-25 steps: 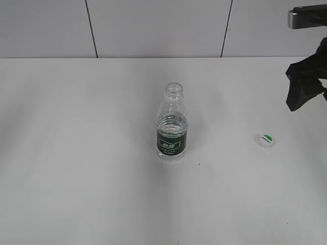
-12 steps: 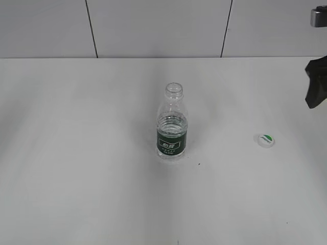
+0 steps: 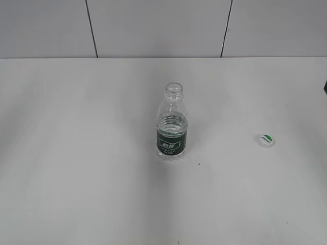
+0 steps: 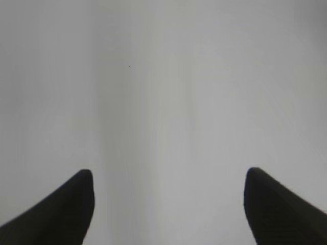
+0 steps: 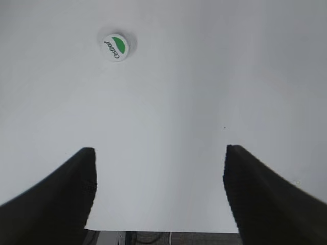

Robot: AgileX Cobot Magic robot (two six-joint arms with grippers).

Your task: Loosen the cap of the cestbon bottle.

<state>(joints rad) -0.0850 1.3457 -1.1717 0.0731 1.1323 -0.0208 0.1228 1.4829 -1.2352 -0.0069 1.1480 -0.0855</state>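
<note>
The cestbon bottle [image 3: 171, 125] stands upright in the middle of the white table, its neck open with no cap on it. The cap [image 3: 264, 140] lies flat on the table to the bottle's right, green mark up; it also shows in the right wrist view [image 5: 115, 46]. My right gripper [image 5: 159, 153] is open and empty over the table's near edge, well apart from the cap. My left gripper [image 4: 168, 176] is open and empty over bare table. Neither gripper shows in the exterior view, apart from a dark sliver at the right edge.
The white table [image 3: 76, 153] runs back to a tiled wall [image 3: 153, 25]. The table's edge [image 5: 163, 230] shows at the bottom of the right wrist view, with dark floor beyond it.
My right arm has drawn back to the right and has almost left the exterior view. The bottle and the cap have not moved.
</note>
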